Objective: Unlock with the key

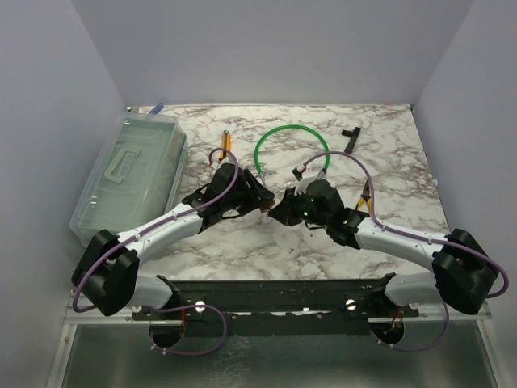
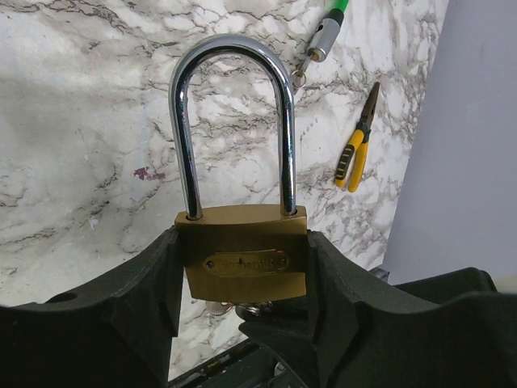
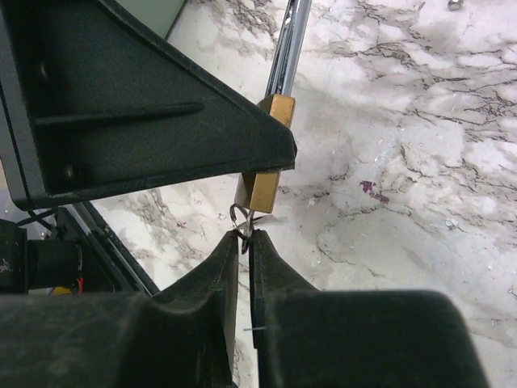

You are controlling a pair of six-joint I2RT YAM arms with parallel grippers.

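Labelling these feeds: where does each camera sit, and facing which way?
Top external: above and behind, looking down on the marble table; left arm and right arm show.
Left wrist: faces along its jaws, clamped on the brass padlock.
Right wrist: faces along its jaws, pinching the key under that padlock.
Shared: padlock in both wrist views.

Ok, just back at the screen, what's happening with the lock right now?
The left end effector holds the brass padlock by its body. The shackle has both legs seated, so it is not yet unlocked. The right end effector pinches the small key and its ring at the padlock's underside. Whether the key sits in the keyhole cannot be seen.
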